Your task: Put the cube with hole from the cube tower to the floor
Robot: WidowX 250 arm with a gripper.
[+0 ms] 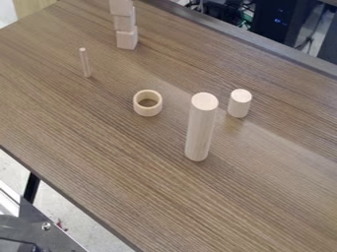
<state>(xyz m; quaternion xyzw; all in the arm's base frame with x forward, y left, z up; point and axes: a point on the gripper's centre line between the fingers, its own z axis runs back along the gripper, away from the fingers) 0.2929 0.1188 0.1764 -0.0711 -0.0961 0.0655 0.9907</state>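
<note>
As you look at the camera view, you can see the block tower [124,23] near the top edge, a bit left of the middle. It has three pale wood blocks, one on top of the other. Its low block [126,40] sits on the brown desk [99,147], and its top block [121,7] is cut off by the edge of the view. You cannot tell which block has the hole. You cannot tell if the fingers are let go, closed tight or holding a thing.

Down and to the left of the tower, you see a thin stick [85,62] standing up. Near the middle, a round wood ring [147,111] lies flat, so you can look down into it. To the right of the ring, a tall round post [199,130] stands up. Past it, to the right, a short round peg [239,106] stands up too, apart from the post.

Behind the desk you see a dark box [283,22] with small blue lights. At the lower left there is a metal plate [41,227] and some pale grey floor [66,199].
</note>
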